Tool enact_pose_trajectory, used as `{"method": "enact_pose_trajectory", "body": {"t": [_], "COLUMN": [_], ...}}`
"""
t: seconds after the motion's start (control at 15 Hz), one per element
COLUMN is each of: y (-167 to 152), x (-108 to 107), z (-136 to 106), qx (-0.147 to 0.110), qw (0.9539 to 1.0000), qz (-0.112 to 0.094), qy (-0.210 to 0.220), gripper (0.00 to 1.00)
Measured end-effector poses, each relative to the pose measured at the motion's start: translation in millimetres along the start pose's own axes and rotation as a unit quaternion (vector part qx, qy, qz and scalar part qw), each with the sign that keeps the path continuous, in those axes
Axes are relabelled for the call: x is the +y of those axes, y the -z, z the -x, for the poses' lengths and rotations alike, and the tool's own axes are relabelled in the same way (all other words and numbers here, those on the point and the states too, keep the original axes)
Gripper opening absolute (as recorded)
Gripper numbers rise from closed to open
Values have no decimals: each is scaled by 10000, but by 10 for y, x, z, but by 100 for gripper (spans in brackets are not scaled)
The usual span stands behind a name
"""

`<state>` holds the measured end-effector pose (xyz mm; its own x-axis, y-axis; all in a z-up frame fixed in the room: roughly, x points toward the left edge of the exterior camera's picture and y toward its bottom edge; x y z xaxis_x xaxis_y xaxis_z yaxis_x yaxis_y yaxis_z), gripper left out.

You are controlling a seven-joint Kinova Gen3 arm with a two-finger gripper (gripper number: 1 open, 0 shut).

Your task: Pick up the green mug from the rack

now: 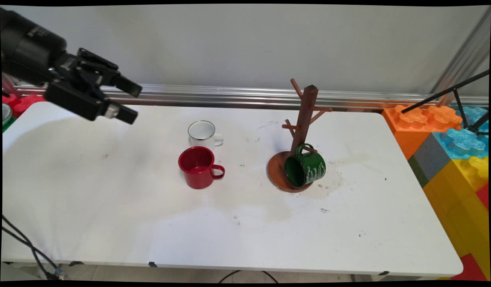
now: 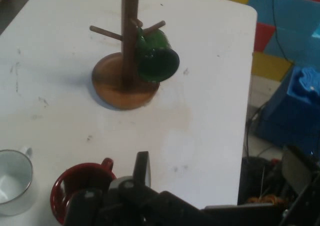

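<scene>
The gripper hung high over the table's far left, fingers spread, holding nothing. Well to its right stood a red mug, with a white mug just behind it. Further right, a green mug hung on the rack.

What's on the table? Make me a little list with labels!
gripper: gripper, raised over the table's far left, open, holding nothing
nearest mug: red mug, upright, handle to the picture's right
behind it: white mug, upright, empty
rack: wooden mug tree on a round base
hanging: green mug, on a low peg, tilted
table: white table
</scene>
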<state>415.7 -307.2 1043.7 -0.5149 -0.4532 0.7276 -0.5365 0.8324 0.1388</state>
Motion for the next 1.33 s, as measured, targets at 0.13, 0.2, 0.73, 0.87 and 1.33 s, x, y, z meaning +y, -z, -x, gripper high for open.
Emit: {"method": "enact_pose_trajectory", "body": {"t": [0.13,0.2,0.73,0.87,1.33], "y": [-90,-139,-880,-1064,-1739], "x": [27,39,183,205,256], "z": [-70,-97,-379,-434,-561], "qx": [22,23,-109,-171,-501], "qw": [9999,9997,9966,9964,9978], "qz": [-89,-129,-492,-524,-421], "qy": [139,200,658,648,89], "gripper": [100,100,100,100,100]}}
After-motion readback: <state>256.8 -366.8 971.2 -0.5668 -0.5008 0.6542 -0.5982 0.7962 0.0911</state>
